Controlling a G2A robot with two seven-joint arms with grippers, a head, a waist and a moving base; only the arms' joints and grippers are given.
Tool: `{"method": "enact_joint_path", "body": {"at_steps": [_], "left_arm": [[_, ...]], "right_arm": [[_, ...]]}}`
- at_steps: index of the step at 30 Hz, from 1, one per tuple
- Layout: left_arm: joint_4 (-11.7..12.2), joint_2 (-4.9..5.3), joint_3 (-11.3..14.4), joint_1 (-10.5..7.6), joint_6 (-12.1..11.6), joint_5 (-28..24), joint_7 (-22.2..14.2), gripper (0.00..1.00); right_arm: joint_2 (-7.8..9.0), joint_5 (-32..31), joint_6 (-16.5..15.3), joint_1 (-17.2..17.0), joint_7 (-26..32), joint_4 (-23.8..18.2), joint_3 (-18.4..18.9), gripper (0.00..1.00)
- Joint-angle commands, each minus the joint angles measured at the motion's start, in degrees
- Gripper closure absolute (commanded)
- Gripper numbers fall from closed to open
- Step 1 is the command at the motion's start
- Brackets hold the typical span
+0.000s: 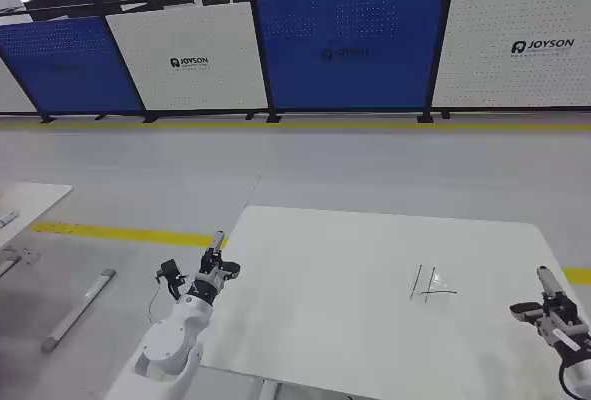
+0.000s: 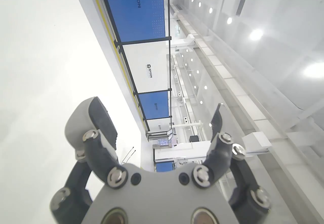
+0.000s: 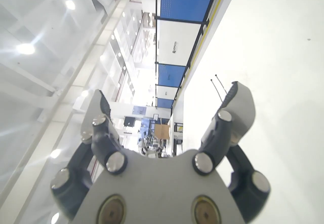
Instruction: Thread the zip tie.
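Standing at the very start, by the look of it, with nothing gripped yet. Lying flat on the white rectangular desk [image 1: 355,260], right of centre in the top view: a small cluster of thin black plastic zip ties [image 1: 430,285], crossing one another, the exact count hard to tell.

Parked at the desk's lower-left edge, well apart from the zip ties: the left hand [image 1: 215,262], spread wide and empty. Near the lower-right corner, closer to them yet clear of them: the right hand [image 1: 537,297], likewise spread, pinching nothing.

Next, probably, lifting a single tie off the flat surface. Calling for a low, exact pinch on one strip alone, then a second grip to line the tail up with the head.

Along the top of the frame: blue and white perforated panels [image 1: 350,50], several bearing a logo with a short word of print, left unread here.
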Motion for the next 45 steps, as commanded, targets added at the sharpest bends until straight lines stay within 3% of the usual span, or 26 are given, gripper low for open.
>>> {"method": "enact_joint_path", "body": {"at_steps": [1,3,18,22,25,30,34,40,45], "left_arm": [[0.0,0.00,0.0,0.00,0.0,0.0,0.0,0.00],[0.0,0.00,0.0,0.00,0.0,0.0,0.0,0.00],[0.0,0.00,0.0,0.00,0.0,0.0,0.0,0.00],[0.0,0.00,0.0,0.00,0.0,0.0,0.0,0.00],[0.0,0.00,0.0,0.00,0.0,0.0,0.0,0.00],[0.0,0.00,0.0,0.00,0.0,0.0,0.0,0.00],[0.0,0.00,0.0,0.00,0.0,0.0,0.0,0.00],[0.0,0.00,0.0,0.00,0.0,0.0,0.0,0.00],[0.0,0.00,0.0,0.00,0.0,0.0,0.0,0.00]], "right_arm": [[0.61,-2.1,1.3,1.9,7.5,0.6,0.5,0.00],[1.39,-5.4,2.7,4.3,15.9,2.2,0.3,0.00],[1.50,-5.8,2.8,4.6,17.7,2.2,0.0,0.00],[2.94,-8.3,3.4,10.9,30.9,6.3,1.5,0.00],[3.67,-9.6,4.1,15.5,35.5,8.9,1.6,0.00],[4.60,-14.2,7.3,24.9,43.7,16.2,-3.4,0.00],[4.55,-18.3,8.9,31.0,43.6,23.2,-9.2,0.00],[4.18,-22.4,8.4,36.1,44.2,32.7,-16.3,0.00],[4.16,-22.9,8.5,36.9,44.1,33.8,-17.0,0.00]]}}
